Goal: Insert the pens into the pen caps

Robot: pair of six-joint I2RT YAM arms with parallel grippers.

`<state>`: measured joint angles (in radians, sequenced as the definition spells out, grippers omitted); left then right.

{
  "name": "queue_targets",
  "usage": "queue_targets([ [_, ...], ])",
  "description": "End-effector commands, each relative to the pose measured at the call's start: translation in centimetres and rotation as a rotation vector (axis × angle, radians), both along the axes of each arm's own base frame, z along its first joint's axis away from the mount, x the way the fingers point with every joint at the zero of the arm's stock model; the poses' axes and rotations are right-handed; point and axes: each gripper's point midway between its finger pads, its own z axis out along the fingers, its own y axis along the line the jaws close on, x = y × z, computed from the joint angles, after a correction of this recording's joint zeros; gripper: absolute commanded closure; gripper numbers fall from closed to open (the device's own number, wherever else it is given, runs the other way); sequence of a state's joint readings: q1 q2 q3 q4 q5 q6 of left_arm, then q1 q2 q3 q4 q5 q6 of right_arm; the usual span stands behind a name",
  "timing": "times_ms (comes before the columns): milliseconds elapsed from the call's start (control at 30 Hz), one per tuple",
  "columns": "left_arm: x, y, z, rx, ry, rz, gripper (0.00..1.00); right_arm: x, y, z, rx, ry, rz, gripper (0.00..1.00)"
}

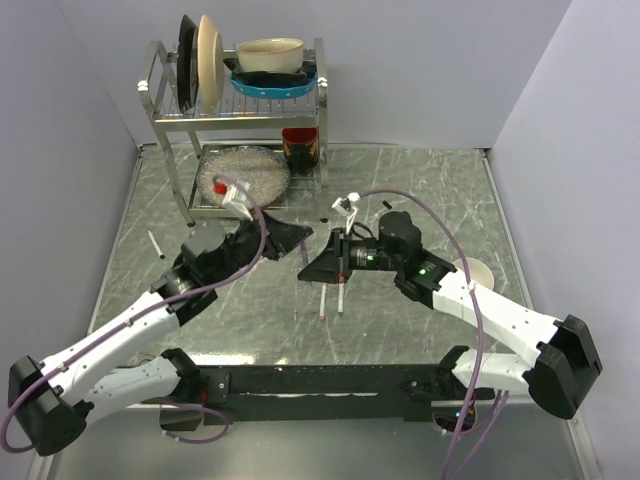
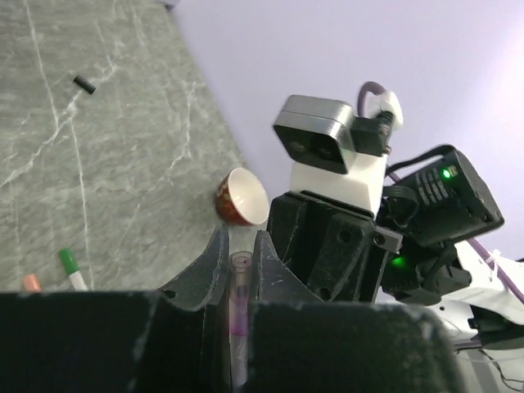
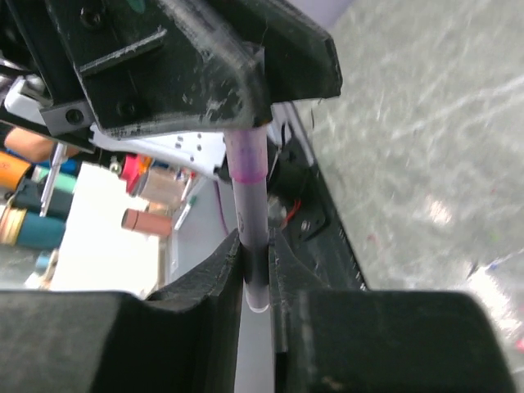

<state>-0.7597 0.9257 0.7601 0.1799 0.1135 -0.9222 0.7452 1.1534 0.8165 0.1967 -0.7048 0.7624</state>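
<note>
My left gripper (image 1: 296,240) and right gripper (image 1: 322,262) meet above the table's middle, both shut on one slim pen. In the right wrist view the whitish pen barrel (image 3: 252,237) sits between my right jaws, and its wider pink cap (image 3: 246,155) runs up into the left gripper. In the left wrist view the same pink-banded tube (image 2: 238,307) is pinched between my left jaws. Two more pens (image 1: 322,300) (image 1: 342,298) lie side by side on the table below the grippers; their green end (image 2: 69,262) and red end (image 2: 31,282) show. A black cap (image 2: 83,83) lies apart.
A dish rack (image 1: 165,120) with plates and bowls stands at the back left, over a textured glass plate. A small bowl (image 1: 478,272) stands upright at the right, also in the left wrist view (image 2: 243,196). Another white pen (image 1: 157,244) lies far left.
</note>
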Motion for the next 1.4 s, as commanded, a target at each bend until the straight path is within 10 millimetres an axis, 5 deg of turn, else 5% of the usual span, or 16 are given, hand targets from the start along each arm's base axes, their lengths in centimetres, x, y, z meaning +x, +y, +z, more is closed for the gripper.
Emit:
queue_targets([
  [0, -3.8, -1.6, -4.9, 0.261, 0.185, -0.246, 0.99, 4.4, -2.5, 6.6, 0.219, -0.24, -0.252, 0.7],
  [133, -0.2, -0.9, -4.7, 0.302, 0.188, -0.172, 0.99, 1.7, -4.5, 1.6, 0.103, -0.207, -0.224, 0.31],
  [267, 2.3, -0.5, -7.1, 0.39, 0.21, -0.096, 0.99, -0.1, -7.3, 0.6, 0.062, -0.215, -0.292, 0.16],
  [433, 4.2, -0.4, -13.8, 0.498, 0.308, -0.034, 0.99, 0.7, -10.0, -1.2, 0.0, -0.185, -0.457, 0.04],
  [600, 5.3, -1.3, -19.3, 0.51, 0.396, -0.013, 0.99, 1.4, -10.9, -1.7, -0.038, -0.171, -0.521, 0.01],
  [933, 6.7, -1.7, -26.4, 0.587, 0.522, 0.02, 0.94, 2.9, -11.6, -2.9, -0.143, -0.124, -0.594, 0.02],
  [1200, 6.4, -0.7, -28.4, 0.636, 0.576, 0.058, 0.76, 4.7, -13.2, -4.5, -0.254, -0.074, -0.72, 0.02],
  [1367, 7.3, -0.3, -25.9, 0.642, 0.561, 0.114, 0.49, 4.8, -13.4, -3.9, -0.25, -0.071, -0.735, 0.02],
])
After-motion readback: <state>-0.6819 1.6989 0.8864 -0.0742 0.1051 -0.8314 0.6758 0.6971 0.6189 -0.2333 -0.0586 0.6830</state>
